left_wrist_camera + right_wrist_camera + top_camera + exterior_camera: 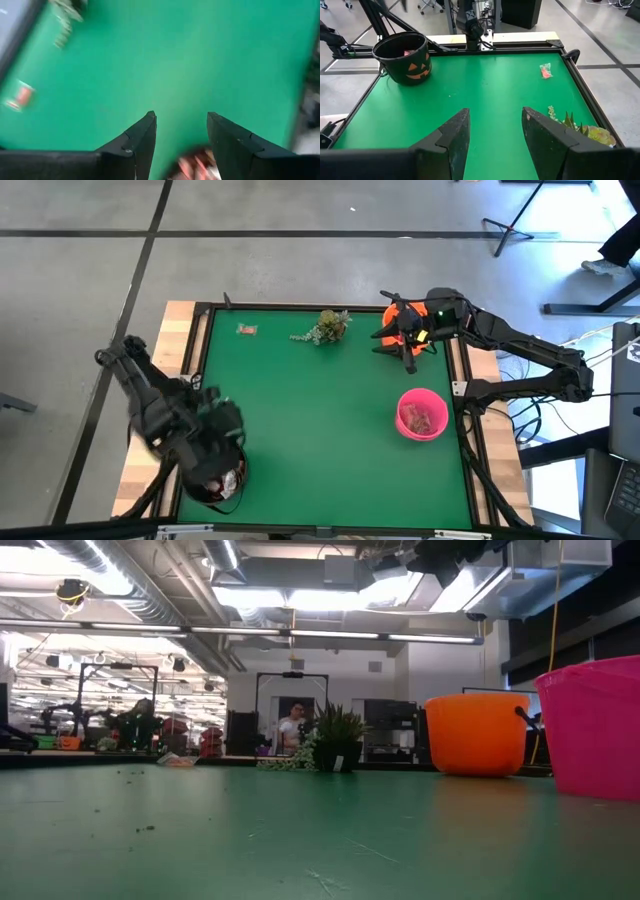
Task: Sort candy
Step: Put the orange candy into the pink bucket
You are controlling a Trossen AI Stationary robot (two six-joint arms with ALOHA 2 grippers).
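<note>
Hovering above the black pumpkin-face bucket (403, 57) at the near left corner of the table (330, 430), the left hand (181, 137) has its two fingers parted with nothing between them; red wrapped candy (197, 167) shows just below the fingertips, inside that bucket. From above, a few sweets can be made out in the bucket under the arm. The right hand (493, 132) sits over the orange bowl (405, 325) at the far right corner, its fingers likewise spread and empty. Nearer along the right side stands a pink bowl (422, 415) holding several wrapped sweets (424, 418). One red-wrapped sweet (246, 330) lies alone on the green mat near the far left edge, well apart from every container. A small green plant sprig (325, 326) rests at the far edge, between that lone sweet and the orange bowl. Beyond the table, in the room behind, a person (291, 728) stands some way off.
</note>
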